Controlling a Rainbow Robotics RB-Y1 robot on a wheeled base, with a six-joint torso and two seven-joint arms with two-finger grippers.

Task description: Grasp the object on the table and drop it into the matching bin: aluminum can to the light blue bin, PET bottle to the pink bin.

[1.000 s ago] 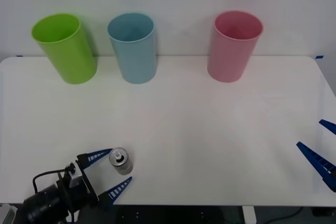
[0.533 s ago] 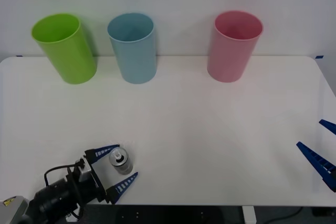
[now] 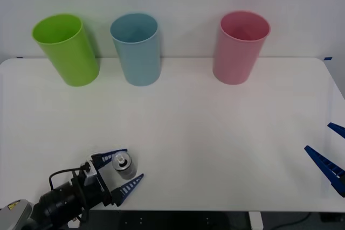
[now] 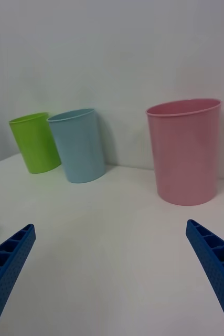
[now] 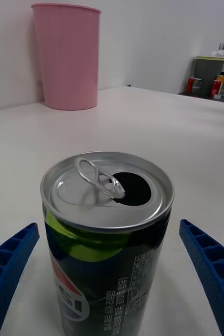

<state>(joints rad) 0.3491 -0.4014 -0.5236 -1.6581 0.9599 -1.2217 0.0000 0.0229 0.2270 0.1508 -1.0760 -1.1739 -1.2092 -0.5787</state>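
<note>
At the near left edge of the table (image 3: 215, 133), the aluminum can (image 3: 123, 165) stood upright between the left gripper (image 3: 122, 169)'s spread fingers, and I couldn't really tell if they touched it. The right gripper (image 3: 329, 153) sat open at the right edge, well away from the light blue bin (image 3: 136, 48).

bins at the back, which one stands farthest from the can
The pink bin. It stands alone toward the right side of the table, while the aluminum can sits near the front left edge, closer to the lime green bin and light blue bin.
</note>
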